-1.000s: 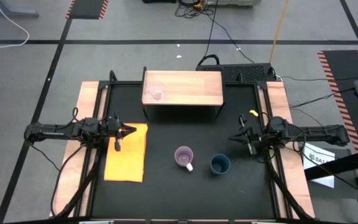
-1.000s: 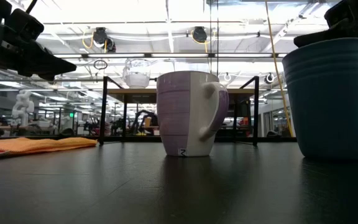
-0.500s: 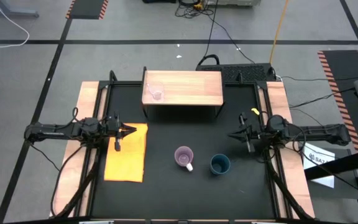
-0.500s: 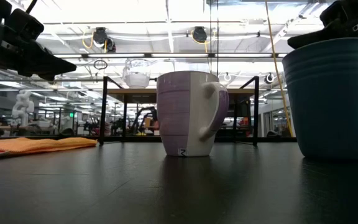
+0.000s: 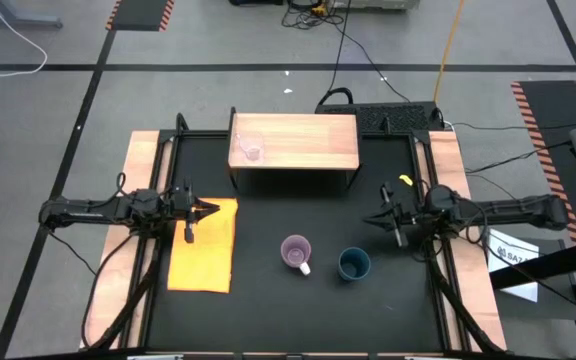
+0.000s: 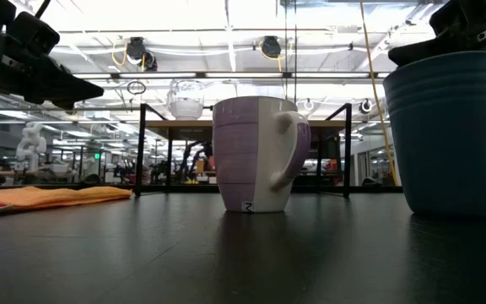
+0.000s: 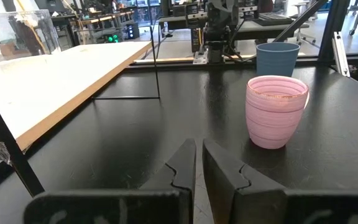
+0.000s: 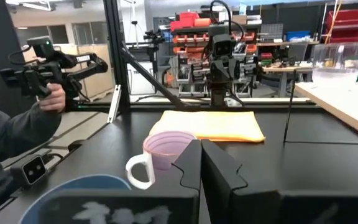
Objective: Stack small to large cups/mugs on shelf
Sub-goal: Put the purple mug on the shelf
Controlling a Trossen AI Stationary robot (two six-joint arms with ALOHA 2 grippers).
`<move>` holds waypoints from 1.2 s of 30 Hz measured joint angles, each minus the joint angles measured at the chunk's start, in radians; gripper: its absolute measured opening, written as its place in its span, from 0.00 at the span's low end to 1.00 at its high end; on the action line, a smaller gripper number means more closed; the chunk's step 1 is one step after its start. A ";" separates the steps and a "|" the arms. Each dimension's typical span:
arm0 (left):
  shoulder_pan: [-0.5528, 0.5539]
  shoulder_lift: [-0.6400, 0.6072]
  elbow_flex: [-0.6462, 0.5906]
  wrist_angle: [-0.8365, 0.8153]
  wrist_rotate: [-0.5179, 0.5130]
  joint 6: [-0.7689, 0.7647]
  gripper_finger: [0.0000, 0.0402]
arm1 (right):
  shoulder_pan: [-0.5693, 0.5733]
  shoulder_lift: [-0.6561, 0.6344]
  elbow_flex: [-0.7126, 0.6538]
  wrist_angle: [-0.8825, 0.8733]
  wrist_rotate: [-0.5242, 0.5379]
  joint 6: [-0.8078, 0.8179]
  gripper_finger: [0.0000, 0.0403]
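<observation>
Hovering above the black table (image 5: 268, 300), both my grippers held nothing. My left gripper (image 5: 211, 209) sat over the inner edge of the flat yellow-orange mat (image 5: 204, 246), fingers (image 7: 185, 163) drawn nearly together with only a thin slit between them. My right gripper (image 5: 370, 221) hung on the opposite side of the table, jaws pressed fully together, pointing inward.

The light purple ceramic mug with pale handle (image 5: 296, 252) stood upright on the table, between my two grippers and nearer the front edge than either. The dark teal-blue ribbed cup (image 5: 354, 264) stood upright just beside it, apart from it, on the side of my right gripper and near that gripper's tips.

The tiny clear glass cup (image 5: 251, 148) stood on the small light-wood board shelf on thin black legs (image 5: 308, 142), at the end nearer my left arm, well apart from both grippers.

A person's hand holding a dark device (image 8: 50, 76) showed beyond the table in the right wrist view.
</observation>
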 joint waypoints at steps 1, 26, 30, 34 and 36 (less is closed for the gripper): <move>0.000 0.000 0.000 0.000 0.000 0.000 0.08 | 0.000 0.006 0.000 0.005 0.000 0.000 0.00; 0.000 0.000 0.000 -0.001 0.007 -0.005 0.08 | -0.001 0.081 0.002 0.116 0.001 -0.059 0.00; 0.000 0.000 0.000 -0.001 0.007 -0.005 0.08 | -0.001 0.082 0.017 0.120 0.002 -0.053 0.00; 0.000 0.000 0.000 -0.001 0.007 -0.005 0.08 | -0.001 0.118 0.084 0.068 0.005 -0.047 0.00; 0.000 0.000 0.000 0.000 0.007 -0.005 0.08 | -0.001 0.150 0.134 -0.003 0.019 -0.047 0.00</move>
